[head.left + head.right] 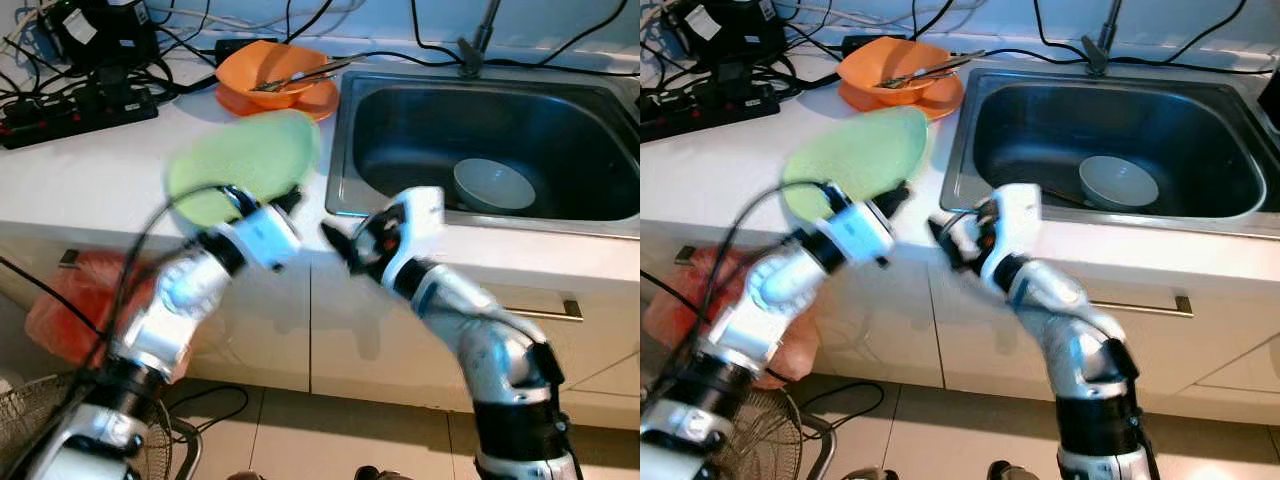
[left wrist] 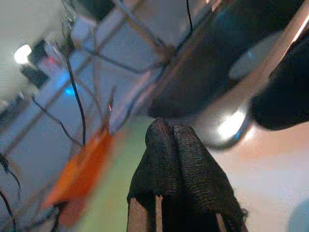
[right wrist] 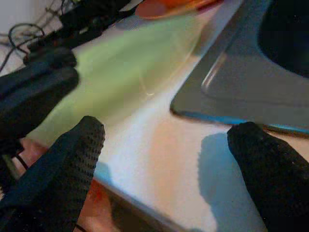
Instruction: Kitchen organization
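Left gripper [image 2: 166, 140], knit-textured fingers pressed together, sits mid-frame beside the oval green plate [image 1: 250, 160]; right gripper [image 3: 169, 159] gapes wide near the steel sink [image 1: 400, 130], centre; round white bowl [image 1: 493, 186] inside.

I see a brushed steel sink [image 1: 590, 215] with a dull sheen; a smooth white counter [image 1: 90, 175]; a matt pale-green plate [image 1: 245, 165]; glossy orange plastic bowl [image 1: 270, 70]; fingertips [image 3: 79, 145] in rough black textured rubber.

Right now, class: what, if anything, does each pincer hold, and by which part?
Right pincer is open, holding nothing. Left pincer is shut by the green plate's near rim, holding nothing.
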Robot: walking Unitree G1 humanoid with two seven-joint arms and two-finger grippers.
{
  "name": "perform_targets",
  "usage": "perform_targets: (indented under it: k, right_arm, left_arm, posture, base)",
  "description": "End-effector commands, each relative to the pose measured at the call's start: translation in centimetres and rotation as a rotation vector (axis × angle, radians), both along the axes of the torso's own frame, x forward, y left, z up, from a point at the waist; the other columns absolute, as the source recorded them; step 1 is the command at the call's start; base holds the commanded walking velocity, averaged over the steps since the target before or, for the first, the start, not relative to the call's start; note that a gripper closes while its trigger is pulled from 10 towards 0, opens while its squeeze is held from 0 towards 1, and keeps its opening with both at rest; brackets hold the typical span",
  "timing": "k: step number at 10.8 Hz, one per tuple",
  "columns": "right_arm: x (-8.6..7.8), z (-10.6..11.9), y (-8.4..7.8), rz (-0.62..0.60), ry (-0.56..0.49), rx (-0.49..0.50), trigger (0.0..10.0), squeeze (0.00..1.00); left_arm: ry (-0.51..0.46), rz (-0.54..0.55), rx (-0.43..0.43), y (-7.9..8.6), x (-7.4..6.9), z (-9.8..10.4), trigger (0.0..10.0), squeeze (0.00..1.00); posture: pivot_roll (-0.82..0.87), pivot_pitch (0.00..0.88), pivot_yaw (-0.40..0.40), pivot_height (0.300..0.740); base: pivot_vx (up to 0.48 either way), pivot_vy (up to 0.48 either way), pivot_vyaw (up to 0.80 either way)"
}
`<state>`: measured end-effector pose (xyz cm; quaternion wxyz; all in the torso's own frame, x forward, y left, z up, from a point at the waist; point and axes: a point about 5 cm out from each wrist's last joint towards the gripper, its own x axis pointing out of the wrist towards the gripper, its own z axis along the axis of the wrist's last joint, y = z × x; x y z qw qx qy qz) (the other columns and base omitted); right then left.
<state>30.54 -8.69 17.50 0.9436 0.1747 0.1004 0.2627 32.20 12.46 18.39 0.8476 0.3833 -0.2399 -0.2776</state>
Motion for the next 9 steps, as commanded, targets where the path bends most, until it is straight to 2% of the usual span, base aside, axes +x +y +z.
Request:
perform_targets:
  k: [1,2,3,6,8,9]
  right_arm:
    - [0.2,0.0,-0.2,-0.009,0.027,0.028,10.0,0.00]
    - [1.1,1.1,-1.1,-0.038,0.033,0.152,10.0,0.00]
    - [1.4,1.5,-1.4,-0.049,0.034,0.191,10.0,0.00]
    - [1.8,1.8,-2.3,-0.083,0.036,0.208,10.0,0.00]
    - [1.7,1.7,-2.2,-0.085,0.045,0.210,10.0,0.00]
    - [1.8,1.7,-2.3,-0.090,0.047,0.208,10.0,0.00]
  left_arm:
    - [-0.043,-0.016,0.004,-0.3,-0.4,0.3,0.0,0.00]
    - [-0.116,-0.066,-0.004,-1.4,-1.3,0.3,0.0,0.00]
    - [-0.133,-0.078,-0.009,-1.8,-1.5,0.2,0.0,0.00]
    - [-0.145,-0.089,-0.010,-2.3,-1.2,0.0,0.0,0.00]
    - [-0.157,-0.067,-0.014,-1.8,-1.0,0.2,0.0,0.00]
    - [-0.174,-0.045,-0.040,-1.5,-0.9,1.1,3.2,0.75]
  posture:
    - [0.11,0.103,0.014,0.740]
    - [0.11,0.103,0.013,0.740]
    - [0.11,0.102,0.014,0.740]
    - [0.10,0.106,0.019,0.740]
    - [0.10,0.108,0.018,0.740]
    - [0.10,0.109,0.016,0.740]
  base:
    - [0.000,0.000,0.00]
    - [0.000,0.000,0.00]
    - [0.000,0.000,0.00]
    - [0.000,0.000,0.00]
    - [0.000,0.000,0.00]
    - [0.000,0.000,0.00]
